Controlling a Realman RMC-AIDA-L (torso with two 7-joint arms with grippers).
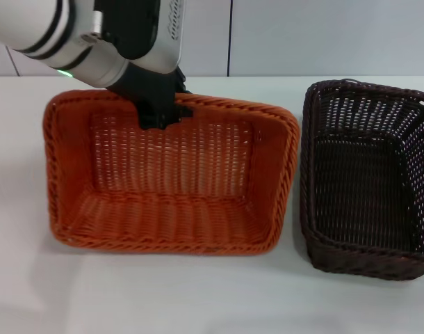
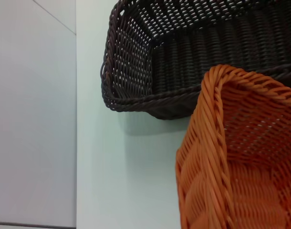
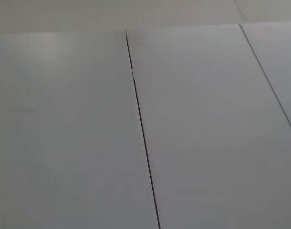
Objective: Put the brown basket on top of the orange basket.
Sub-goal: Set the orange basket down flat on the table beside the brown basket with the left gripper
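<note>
Here the left gripper (image 1: 160, 115) has its jaws clenched on the tilted orange basket's (image 1: 170, 209) far rim, just beside the brown basket (image 1: 368, 181).

A plain white table (image 1: 198, 299) fills the lower two thirds of the head view, its far edge running across the upper part of the frame. Behind it stands a pale grey panelled wall (image 1: 302, 35), with one thin dark vertical seam just right of centre at the top. In the right wrist view, only flat grey wall panels (image 3: 207, 133) show, divided by narrow dark seams.
</note>
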